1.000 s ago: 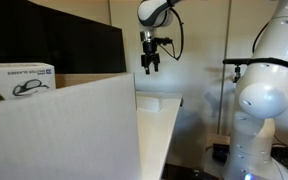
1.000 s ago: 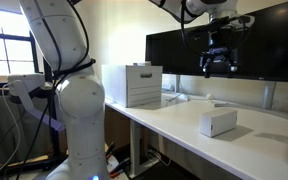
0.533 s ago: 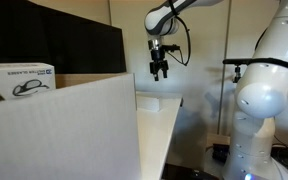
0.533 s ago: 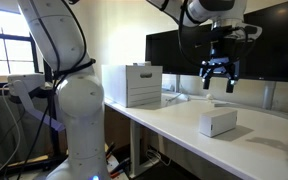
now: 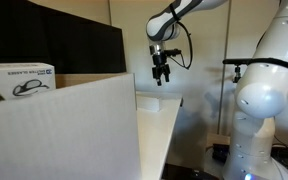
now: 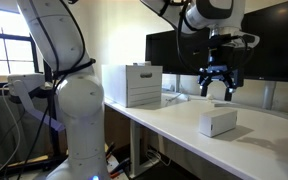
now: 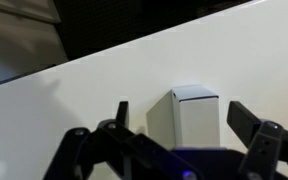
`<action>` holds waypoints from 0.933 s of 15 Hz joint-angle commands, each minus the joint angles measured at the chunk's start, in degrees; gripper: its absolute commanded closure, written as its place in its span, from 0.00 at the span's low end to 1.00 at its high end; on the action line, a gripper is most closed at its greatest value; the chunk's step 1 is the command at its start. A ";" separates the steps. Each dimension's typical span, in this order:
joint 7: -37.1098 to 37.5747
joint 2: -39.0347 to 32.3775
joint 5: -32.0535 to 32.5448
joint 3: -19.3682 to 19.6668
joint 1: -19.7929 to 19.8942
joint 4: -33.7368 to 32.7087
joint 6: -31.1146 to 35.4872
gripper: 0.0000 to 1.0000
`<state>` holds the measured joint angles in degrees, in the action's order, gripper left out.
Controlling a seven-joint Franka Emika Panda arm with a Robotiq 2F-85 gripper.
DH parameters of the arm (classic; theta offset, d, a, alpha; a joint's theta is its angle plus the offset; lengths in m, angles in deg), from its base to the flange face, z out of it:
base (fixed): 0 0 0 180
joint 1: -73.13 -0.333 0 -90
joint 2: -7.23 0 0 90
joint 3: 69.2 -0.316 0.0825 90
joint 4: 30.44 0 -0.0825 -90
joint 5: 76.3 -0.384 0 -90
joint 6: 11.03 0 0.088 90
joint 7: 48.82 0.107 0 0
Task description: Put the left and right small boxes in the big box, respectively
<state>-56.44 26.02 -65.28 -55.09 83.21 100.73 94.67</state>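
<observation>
Jaws spread wide, empty, hanging in air over bench point(image 6: 169, 122). Small box point(image 6: 218, 122) lies flat on bench at 6 o'clock from jaws, clear gap, no contact. Wrist view: small box between fingers point(image 7: 246, 120), one finger at its 9 o'clock, other at its 3 o'clock. Second small box point(image 5: 19, 78), eyeglasses print, shows above wall of big box point(image 5: 64, 130) at 10 o'clock in exterior view; cannot tell if inside. Big box well apart from jaws.

Gripper point(image 7: 184, 122): seen along the lower edge, jaws spread wide.
Small box point(image 7: 191, 112): white, framed between the jaws, set on the table.
Table point(image 7: 74, 95): white, bordered by darkness above.
</observation>
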 commanded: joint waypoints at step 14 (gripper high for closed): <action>2.65 -2.04 1.20 -4.61 -1.14 2.00 9.76 0.00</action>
<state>-54.94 24.56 -63.53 -59.61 81.91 101.89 102.19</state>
